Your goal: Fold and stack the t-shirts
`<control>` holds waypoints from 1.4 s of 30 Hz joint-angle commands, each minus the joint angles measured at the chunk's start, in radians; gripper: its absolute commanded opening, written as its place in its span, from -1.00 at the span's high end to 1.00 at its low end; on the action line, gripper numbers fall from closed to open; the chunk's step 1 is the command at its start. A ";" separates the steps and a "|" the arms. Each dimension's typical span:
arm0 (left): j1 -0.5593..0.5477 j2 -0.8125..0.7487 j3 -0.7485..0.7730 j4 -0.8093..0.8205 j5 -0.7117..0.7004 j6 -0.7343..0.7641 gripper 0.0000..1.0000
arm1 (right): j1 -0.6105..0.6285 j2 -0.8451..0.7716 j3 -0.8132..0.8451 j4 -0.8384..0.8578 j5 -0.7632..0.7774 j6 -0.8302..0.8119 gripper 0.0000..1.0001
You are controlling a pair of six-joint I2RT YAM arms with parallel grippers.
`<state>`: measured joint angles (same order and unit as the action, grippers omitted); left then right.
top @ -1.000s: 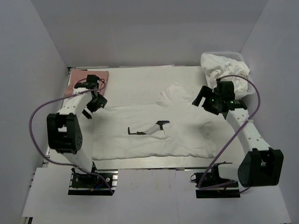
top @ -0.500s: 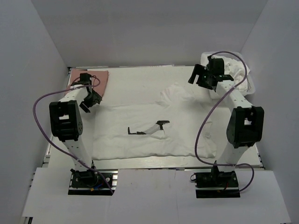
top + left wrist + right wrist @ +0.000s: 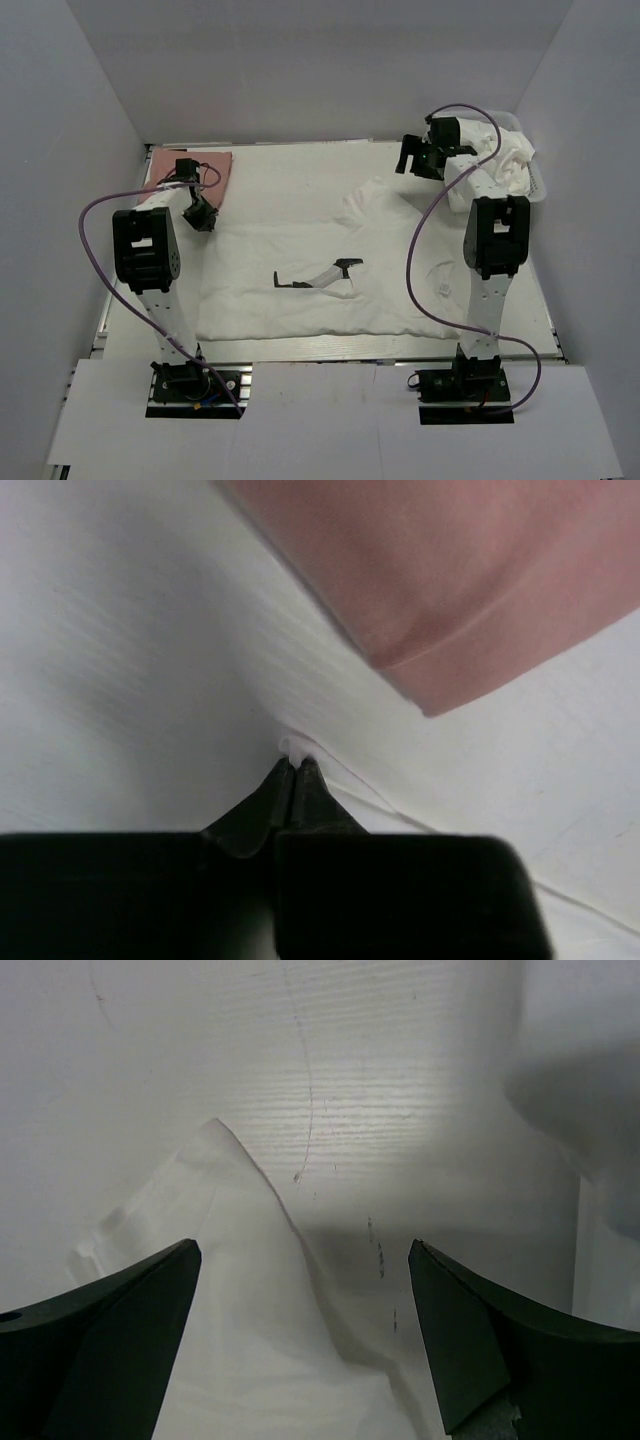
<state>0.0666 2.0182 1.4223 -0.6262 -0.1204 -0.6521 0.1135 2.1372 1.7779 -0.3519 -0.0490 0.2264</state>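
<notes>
A white t-shirt (image 3: 330, 275) lies spread across the table, its upper part rumpled near the back middle. A folded salmon-pink shirt (image 3: 196, 168) (image 3: 450, 570) sits at the back left corner. My left gripper (image 3: 200, 218) (image 3: 293, 765) is at the white shirt's left edge just in front of the pink one, its jaws shut on a small pinch of white cloth (image 3: 294, 747). My right gripper (image 3: 417, 160) (image 3: 303, 1250) hangs open above a corner of the white shirt (image 3: 250, 1340) at the back right, holding nothing.
A white basket (image 3: 535, 185) at the back right holds a heap of more white shirts (image 3: 500, 150). Two dark marks (image 3: 345, 264) show on the spread shirt's middle. White walls close in the table at the back and sides.
The left jaws have closed on the white shirt's edge after the arm drew back toward the pink shirt. The right arm has swung toward the back, next to the basket.
</notes>
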 commanded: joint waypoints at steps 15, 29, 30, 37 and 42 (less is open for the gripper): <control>-0.002 -0.078 -0.045 -0.006 0.025 0.003 1.00 | 0.144 0.325 0.361 -0.117 0.123 -0.163 -0.81; -0.011 -0.096 -0.054 -0.015 0.036 0.012 1.00 | 0.227 0.426 0.442 -0.099 0.347 -0.104 -0.71; -0.011 -0.096 -0.054 -0.006 0.047 0.012 1.00 | 0.227 0.428 0.443 -0.095 0.344 -0.090 -0.71; -0.021 -0.087 -0.054 -0.006 0.068 0.012 1.00 | 0.213 0.426 0.424 -0.045 0.247 0.019 -0.33; -0.021 -0.087 -0.045 -0.006 0.077 0.012 1.00 | 0.216 0.395 0.365 -0.007 0.225 0.047 0.31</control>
<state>0.0502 1.9858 1.3792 -0.6277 -0.0628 -0.6483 0.3332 2.5359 2.1853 -0.4053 0.1982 0.2340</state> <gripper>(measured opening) 0.009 0.374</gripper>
